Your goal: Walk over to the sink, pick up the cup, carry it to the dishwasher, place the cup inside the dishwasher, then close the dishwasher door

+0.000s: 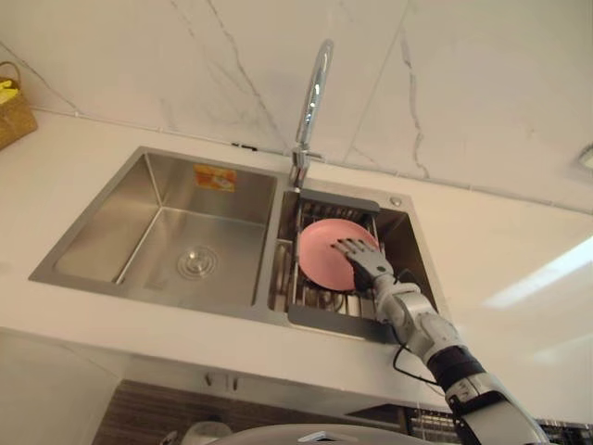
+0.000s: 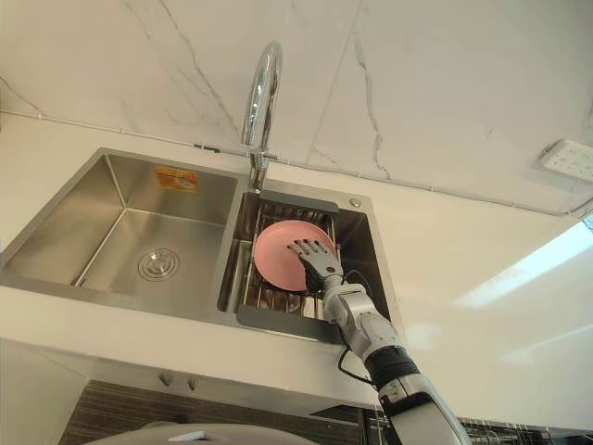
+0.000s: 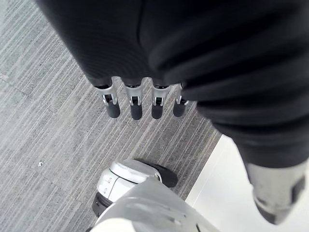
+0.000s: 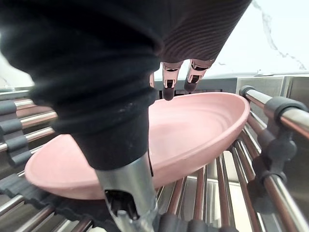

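Wall [image 1: 463,93] first: standing white and grey-veined behind everything, carrying a socket [image 2: 570,159] off to the right. Below it, pale tabletop [image 1: 500,250] wrapping round a steel sink [image 1: 93,241] of two basins. Wide left basin: lying bare but for an orange sticker [image 1: 215,176] on its back wall and a round drain [image 1: 197,262] in its floor. Narrow right basin: holding a rack [image 1: 334,320] of steel bars in a dark frame. Curved faucet [image 1: 313,93]: rising between the basins at the back edge, arching forward above the rack. Wicker basket [image 1: 14,111]: sitting on the tabletop at the far left, well apart from the sink.

Pink bowl [image 1: 320,255]: resting tilted on the rack's bars, hollow side facing up and forward, where a cup was named.

Right hand [image 1: 366,264]: reaching in over the sink's front edge from the lower right, hovering over the bowl's hollow. Fingers [image 4: 168,84] stretching straight and spread, tips over the bowl's middle, thumb lying apart by the near rim, clasping nothing; touching or not, cannot tell.

Left hand [image 3: 135,58]: hanging low over grey striped floor [image 3: 48,125], fingers straight and side by side, holding nothing.
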Available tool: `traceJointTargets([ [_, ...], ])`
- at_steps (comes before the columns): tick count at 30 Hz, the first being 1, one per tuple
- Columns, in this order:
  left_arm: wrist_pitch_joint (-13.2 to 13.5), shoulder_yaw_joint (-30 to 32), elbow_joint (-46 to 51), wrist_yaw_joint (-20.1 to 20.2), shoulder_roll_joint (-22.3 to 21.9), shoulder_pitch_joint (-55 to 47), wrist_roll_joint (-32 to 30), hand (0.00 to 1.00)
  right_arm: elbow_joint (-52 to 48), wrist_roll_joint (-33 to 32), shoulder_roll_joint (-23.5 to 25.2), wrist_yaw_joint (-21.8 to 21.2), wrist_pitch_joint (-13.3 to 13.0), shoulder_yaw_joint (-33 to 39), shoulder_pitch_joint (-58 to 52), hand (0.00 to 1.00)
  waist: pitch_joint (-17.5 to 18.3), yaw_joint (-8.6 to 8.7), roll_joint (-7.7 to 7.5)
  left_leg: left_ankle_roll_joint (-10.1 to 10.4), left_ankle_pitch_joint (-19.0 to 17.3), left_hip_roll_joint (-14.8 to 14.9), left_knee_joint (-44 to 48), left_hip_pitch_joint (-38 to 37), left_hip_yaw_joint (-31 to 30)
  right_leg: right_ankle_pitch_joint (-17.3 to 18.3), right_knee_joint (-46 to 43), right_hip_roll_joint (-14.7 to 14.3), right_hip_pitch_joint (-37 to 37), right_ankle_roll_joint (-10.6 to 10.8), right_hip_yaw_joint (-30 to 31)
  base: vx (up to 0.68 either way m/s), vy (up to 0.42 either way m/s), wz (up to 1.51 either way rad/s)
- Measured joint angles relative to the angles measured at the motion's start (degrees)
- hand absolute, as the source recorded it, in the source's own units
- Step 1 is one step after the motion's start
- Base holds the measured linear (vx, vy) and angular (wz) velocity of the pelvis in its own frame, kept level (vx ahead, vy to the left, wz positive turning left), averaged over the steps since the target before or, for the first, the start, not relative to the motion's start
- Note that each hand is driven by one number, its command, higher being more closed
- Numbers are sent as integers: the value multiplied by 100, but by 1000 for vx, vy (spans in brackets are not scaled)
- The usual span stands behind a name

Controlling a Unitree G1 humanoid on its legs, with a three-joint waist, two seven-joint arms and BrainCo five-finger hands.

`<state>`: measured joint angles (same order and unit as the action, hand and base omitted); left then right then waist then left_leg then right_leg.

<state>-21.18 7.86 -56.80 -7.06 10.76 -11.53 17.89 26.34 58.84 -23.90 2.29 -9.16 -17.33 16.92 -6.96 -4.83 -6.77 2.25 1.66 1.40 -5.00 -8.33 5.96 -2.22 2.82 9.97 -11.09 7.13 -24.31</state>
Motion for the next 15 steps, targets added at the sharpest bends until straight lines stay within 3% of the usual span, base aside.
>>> traceJointTargets([
  [7, 4, -4, 1, 7, 19, 30, -4, 0, 165, -231, -160, -353, -212, -309, 181, 0, -19, -19, -31, 5, 0, 5, 0, 4, -23, -5, -9, -8, -3, 8, -24, -1, 1, 1],
  [8, 7, -4, 1, 8, 31, 39, -5, 0, 167, -238, -164, -432, -210, -335, 193, 100, -21, -26, -33, 8, 2, 5, 0, 11, -36, -4, -9, -8, -3, 9, -35, -9, 3, 5],
  [15, 14, -15, 1, 25, 51, 60, -18, 0, 170, -268, -284, -298, -249, -515, 218, 100, -36, -20, -60, 33, 11, 12, 0, 17, -98, 44, -11, -8, -40, -21, -132, -8, 1, 5],
])
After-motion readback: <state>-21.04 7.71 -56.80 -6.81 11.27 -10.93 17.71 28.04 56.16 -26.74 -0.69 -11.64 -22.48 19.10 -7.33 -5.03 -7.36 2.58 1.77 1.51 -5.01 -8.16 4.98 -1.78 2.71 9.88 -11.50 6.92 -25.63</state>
